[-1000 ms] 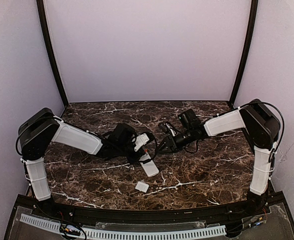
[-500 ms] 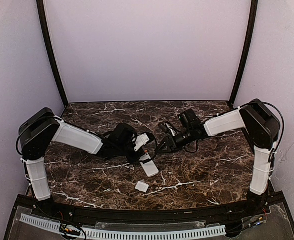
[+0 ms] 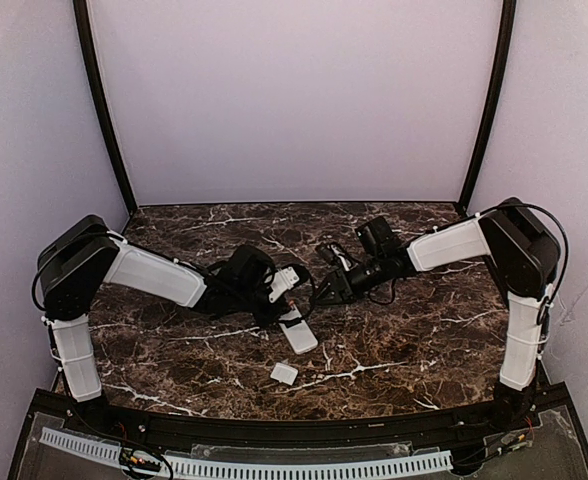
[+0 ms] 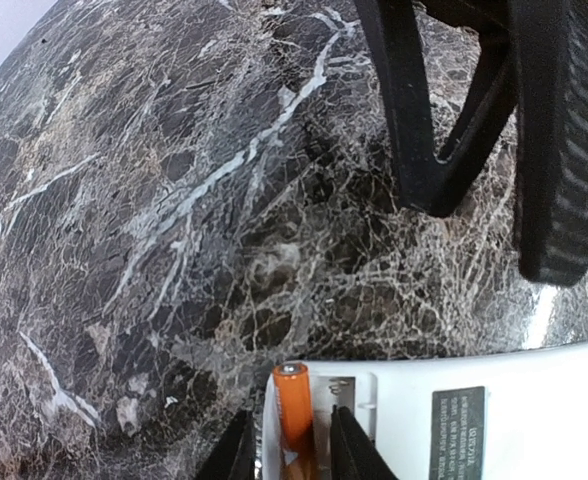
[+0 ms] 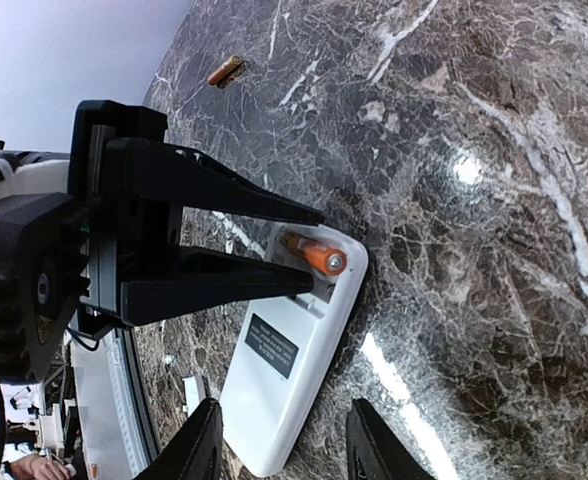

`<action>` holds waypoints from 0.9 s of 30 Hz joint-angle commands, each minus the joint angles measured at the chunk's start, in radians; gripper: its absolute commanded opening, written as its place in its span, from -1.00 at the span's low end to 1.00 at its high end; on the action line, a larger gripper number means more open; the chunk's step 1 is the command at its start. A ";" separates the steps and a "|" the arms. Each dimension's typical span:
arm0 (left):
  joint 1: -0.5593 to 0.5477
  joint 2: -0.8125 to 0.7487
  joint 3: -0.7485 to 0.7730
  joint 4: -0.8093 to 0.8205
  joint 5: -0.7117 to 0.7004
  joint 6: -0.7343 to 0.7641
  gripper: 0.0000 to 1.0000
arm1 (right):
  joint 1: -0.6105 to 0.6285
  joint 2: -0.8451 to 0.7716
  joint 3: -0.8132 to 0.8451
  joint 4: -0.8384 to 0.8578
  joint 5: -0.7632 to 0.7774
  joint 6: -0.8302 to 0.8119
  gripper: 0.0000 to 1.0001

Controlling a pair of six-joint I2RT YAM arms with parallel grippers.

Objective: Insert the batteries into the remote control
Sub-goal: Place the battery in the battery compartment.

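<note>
The white remote control (image 3: pixel 298 332) lies back-up on the marble, and also shows in the right wrist view (image 5: pixel 294 360) and the left wrist view (image 4: pixel 474 400). My left gripper (image 3: pixel 279 290) (image 4: pixel 292 455) is open around an orange battery (image 4: pixel 294 405) (image 5: pixel 317 255), its fingers on either side. The battery lies in the left slot of the recess, and the slot beside it is empty. My right gripper (image 3: pixel 324 290) (image 5: pixel 286 445) is open and empty, hovering just right of the remote's recess end. A second battery (image 5: pixel 225 71) lies loose on the table further off.
The small white square cover (image 3: pixel 284 374) (image 5: pixel 192 393) lies on the marble near the front, below the remote. The two grippers face each other closely over the remote's far end. My right gripper's black fingers (image 4: pixel 564 140) fill the top right of the left wrist view.
My right gripper has stayed where it was. The left gripper, battery and remote have not visibly moved.
</note>
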 commanded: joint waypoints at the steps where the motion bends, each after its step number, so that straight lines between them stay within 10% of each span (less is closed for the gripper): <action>1: 0.003 -0.075 0.012 -0.028 0.040 -0.022 -0.39 | -0.003 0.018 0.052 -0.011 0.018 -0.012 -0.19; 27: 0.067 -0.113 -0.020 -0.127 0.126 -0.088 -0.28 | 0.000 0.147 0.217 -0.070 -0.007 0.004 -0.40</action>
